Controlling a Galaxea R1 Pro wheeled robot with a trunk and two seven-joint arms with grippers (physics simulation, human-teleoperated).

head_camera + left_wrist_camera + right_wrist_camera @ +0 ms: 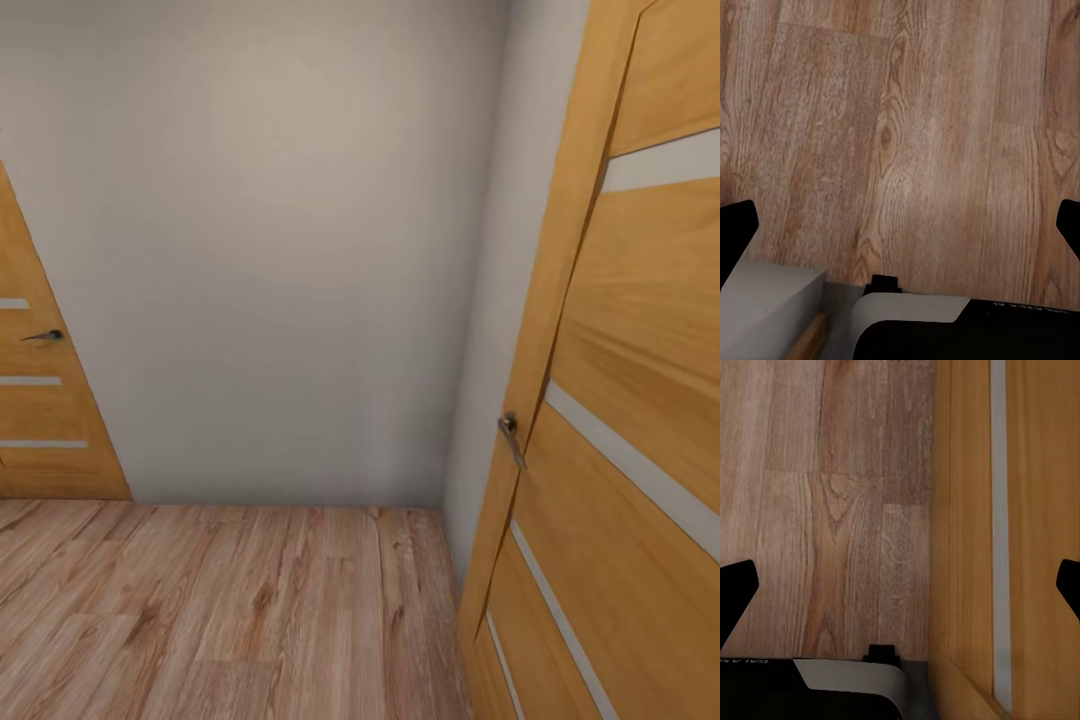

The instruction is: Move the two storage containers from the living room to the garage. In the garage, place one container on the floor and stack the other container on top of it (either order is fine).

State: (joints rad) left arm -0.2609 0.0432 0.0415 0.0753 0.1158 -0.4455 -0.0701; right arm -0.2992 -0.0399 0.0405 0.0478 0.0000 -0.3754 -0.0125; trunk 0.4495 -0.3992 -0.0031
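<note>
In transit, bins out of sight, left fingers [736,225] and right fingers [736,585] spread wide over plank floor [230,610], holding nothing; risk: right arm clipping open door [640,400] close alongside while turning.

Floor [230,610]: wood-grain planks, matt. Doors [640,400]: smooth honey wood veneer, pale inset strips, metal lever handles [511,432]. Wall [280,250]: flat matt grey-beige paint.
</note>
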